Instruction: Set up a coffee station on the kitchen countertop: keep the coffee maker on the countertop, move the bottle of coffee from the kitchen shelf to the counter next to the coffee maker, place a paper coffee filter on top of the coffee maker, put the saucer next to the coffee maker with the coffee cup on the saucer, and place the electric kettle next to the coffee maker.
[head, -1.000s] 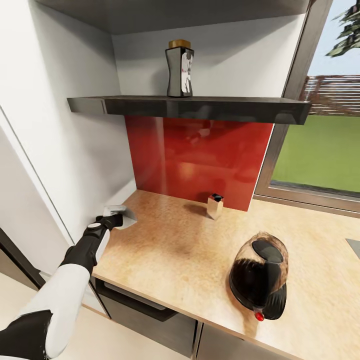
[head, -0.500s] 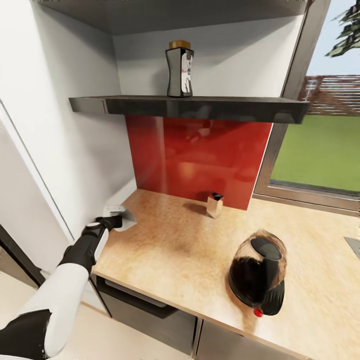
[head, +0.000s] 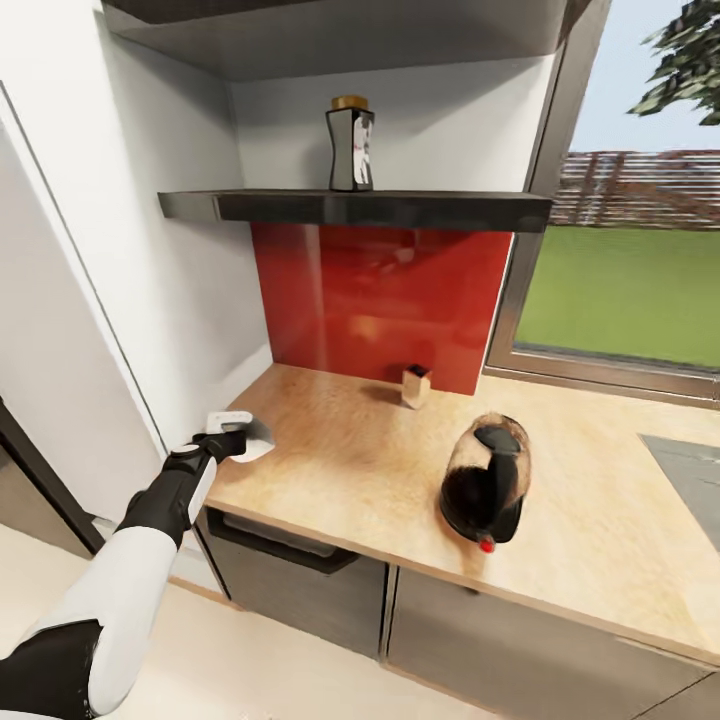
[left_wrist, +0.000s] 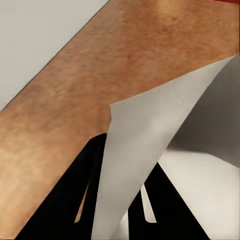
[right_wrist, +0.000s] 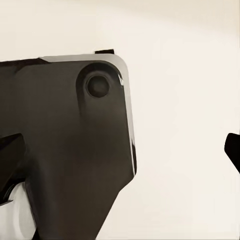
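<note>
Since a second ago the whole head view has pulled back and swung, so the camera has moved rather than the things: more of the dark cabinets and floor now shows below the kitchen countertop (head: 340, 470), and the corner of the inset sink (head: 690, 470) has come further in at the right. Little of the task looks done. The electric kettle (head: 485, 490) already stands on the worktop near its front edge, but no coffee maker is in sight for it to sit beside, and the bottle of coffee (head: 350, 145) is still up on the shelf (head: 400, 208). A small beige box with a dark top (head: 415, 386) stands by the red backsplash. The left gripper (head: 243, 440) is pinched on the paper coffee filter (left_wrist: 145, 150), held over the counter's left end. The right gripper's state I cannot tell.
</note>
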